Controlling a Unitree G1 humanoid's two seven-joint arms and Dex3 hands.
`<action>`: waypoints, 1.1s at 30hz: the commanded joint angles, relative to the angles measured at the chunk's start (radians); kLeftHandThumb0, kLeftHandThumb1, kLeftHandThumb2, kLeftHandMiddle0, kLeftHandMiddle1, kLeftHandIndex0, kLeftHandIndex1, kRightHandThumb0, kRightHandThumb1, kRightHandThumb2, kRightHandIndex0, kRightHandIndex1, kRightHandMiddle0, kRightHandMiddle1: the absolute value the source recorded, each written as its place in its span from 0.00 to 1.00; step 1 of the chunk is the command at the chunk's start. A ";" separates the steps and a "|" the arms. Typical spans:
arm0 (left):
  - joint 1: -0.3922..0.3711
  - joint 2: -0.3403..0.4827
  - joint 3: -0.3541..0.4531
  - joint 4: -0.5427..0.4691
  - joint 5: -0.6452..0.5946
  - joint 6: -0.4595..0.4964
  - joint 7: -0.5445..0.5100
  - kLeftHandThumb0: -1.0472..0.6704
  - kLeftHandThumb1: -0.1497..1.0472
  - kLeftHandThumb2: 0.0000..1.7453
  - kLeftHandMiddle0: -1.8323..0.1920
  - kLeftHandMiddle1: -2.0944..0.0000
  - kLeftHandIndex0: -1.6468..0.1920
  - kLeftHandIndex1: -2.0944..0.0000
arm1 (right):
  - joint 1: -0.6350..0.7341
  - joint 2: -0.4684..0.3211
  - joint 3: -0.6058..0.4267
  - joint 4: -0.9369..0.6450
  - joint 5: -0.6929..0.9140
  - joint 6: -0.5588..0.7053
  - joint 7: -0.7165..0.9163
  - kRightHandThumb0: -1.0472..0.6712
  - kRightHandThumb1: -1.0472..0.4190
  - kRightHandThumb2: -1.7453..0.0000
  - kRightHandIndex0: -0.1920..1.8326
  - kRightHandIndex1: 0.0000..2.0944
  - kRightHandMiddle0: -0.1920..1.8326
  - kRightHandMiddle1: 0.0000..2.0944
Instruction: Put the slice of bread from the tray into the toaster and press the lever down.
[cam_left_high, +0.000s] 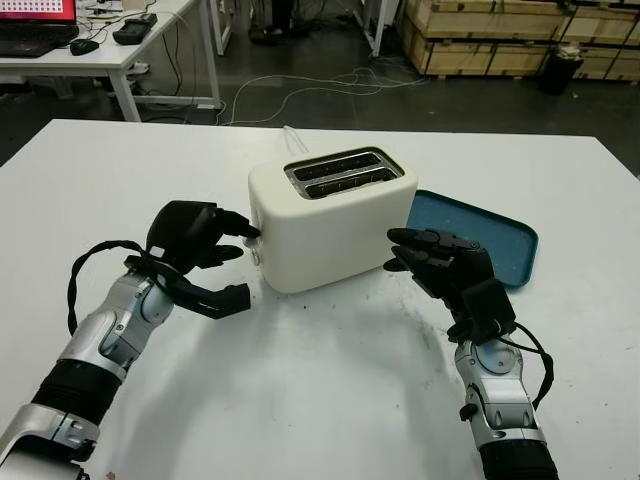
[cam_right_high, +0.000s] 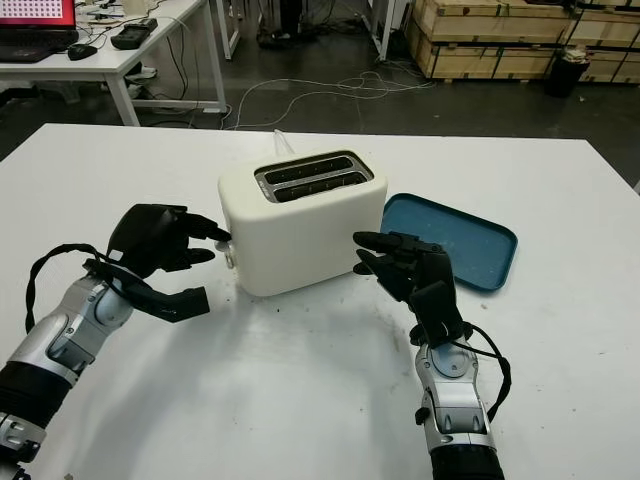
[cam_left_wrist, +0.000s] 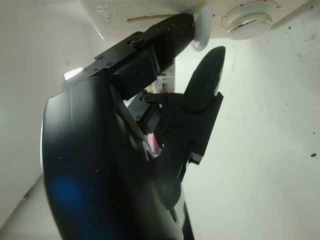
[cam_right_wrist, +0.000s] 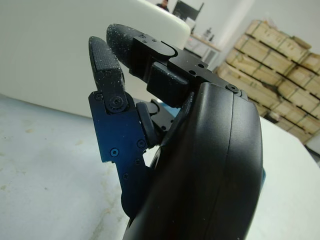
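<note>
Two toaster (cam_left_high: 330, 215) slots show no bread; left hand (cam_left_high: 205, 250) touches lever (cam_left_wrist: 202, 31), grasping nothing.

Toaster (cam_left_high: 330, 215) blocks between both hands; tray (cam_left_high: 490, 240) behind right.

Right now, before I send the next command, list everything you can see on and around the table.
toaster: one, cream, table centre, two slots on top
lever: one, white, on the toaster's end by the left hand
dial: one, white and silver, beside the lever
tray: one, blue, right of the toaster
table: one, white
desk: one, white, far left background
crates: stacked, wooden, far right background
left hand: black, at the lever
right hand: black, open, near the toaster's right end
</note>
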 joint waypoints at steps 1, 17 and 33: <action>0.056 -0.144 -0.207 0.029 0.031 -0.087 -0.105 0.49 0.80 0.00 0.52 0.26 0.19 1.00 | 0.010 0.007 0.000 0.003 0.006 0.008 0.002 0.33 0.14 1.00 0.62 0.37 0.71 0.00; 0.009 -0.093 -0.187 0.015 0.021 -0.088 -0.120 0.49 0.79 0.00 0.52 0.24 0.19 0.99 | 0.010 0.013 -0.001 0.006 0.016 0.008 0.003 0.34 0.14 1.00 0.62 0.36 0.71 0.00; -0.084 -0.257 -0.309 0.085 0.040 0.000 -0.163 0.48 0.78 0.00 0.52 0.26 0.18 0.99 | 0.014 0.009 0.001 0.004 0.007 0.012 0.004 0.34 0.14 1.00 0.61 0.36 0.71 0.00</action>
